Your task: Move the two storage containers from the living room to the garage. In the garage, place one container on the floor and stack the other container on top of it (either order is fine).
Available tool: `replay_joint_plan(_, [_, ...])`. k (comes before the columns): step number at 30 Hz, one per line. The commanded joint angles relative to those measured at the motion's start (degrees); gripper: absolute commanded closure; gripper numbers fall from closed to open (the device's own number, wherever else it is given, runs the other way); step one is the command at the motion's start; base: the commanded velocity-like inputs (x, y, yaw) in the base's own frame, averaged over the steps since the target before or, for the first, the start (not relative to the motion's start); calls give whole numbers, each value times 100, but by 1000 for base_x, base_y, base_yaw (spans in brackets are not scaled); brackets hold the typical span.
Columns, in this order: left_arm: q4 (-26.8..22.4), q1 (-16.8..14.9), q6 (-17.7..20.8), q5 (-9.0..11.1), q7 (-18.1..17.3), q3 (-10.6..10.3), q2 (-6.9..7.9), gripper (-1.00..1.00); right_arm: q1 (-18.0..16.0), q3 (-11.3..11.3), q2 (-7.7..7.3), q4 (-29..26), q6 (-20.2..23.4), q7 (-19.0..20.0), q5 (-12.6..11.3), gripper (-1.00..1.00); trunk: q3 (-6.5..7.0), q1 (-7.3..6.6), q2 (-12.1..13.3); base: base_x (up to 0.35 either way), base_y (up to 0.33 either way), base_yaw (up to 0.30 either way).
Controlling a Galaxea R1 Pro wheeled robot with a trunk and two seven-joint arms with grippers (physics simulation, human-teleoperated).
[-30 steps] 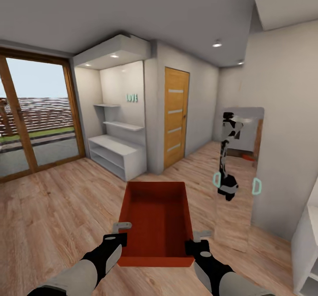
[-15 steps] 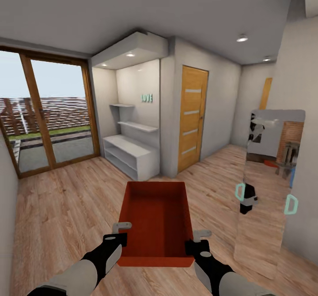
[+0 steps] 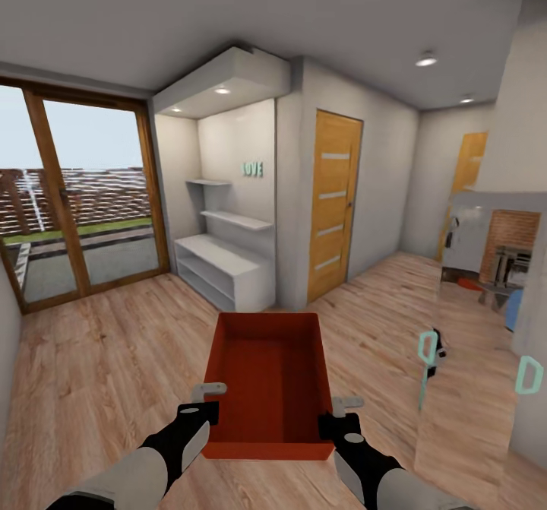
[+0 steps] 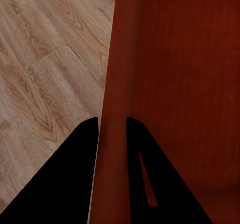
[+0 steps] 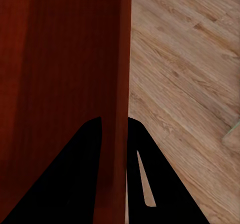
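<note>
Storage container [image 3: 267, 377], orange-red and lidless, hangs above the light wood plank floor [image 3: 99, 358], its left wall pinched by the left gripper [image 4: 112, 126], its right wall pinched by the right gripper [image 5: 114, 126], facing a wooden door [image 3: 333, 202].

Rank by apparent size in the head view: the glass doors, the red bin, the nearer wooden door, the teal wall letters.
1. Glass doors
2. Red bin, enlarged by nearness to the camera
3. Wooden door
4. Teal letters
</note>
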Motion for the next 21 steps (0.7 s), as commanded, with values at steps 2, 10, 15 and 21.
replay_joint_plan(2, [-32, -2, -134, -104, 189, 78, 210, 100, 0, -102, 0, 10, -3, 13, -49, 100, -2, 5, -4, 322, 0, 0])
replay_joint_plan(10, [-37, -2, -134, -104, 189, 78, 210, 100, 0, -102, -5, 8, -4, 11, -49, 100, -2, 5, -4, 322, 0, 0])
replay_joint_plan(15, [-38, -2, -134, -104, 189, 78, 210, 100, 0, -102, -7, 5, -4, 12, -49, 100, -2, 5, -4, 323, 0, 0])
replay_joint_plan(21, [-32, -2, -134, -104, 187, 78, 210, 100, 0, -102, -2, 9, 9, 12, -51, 100, -2, 5, -4, 323, 0, -77])
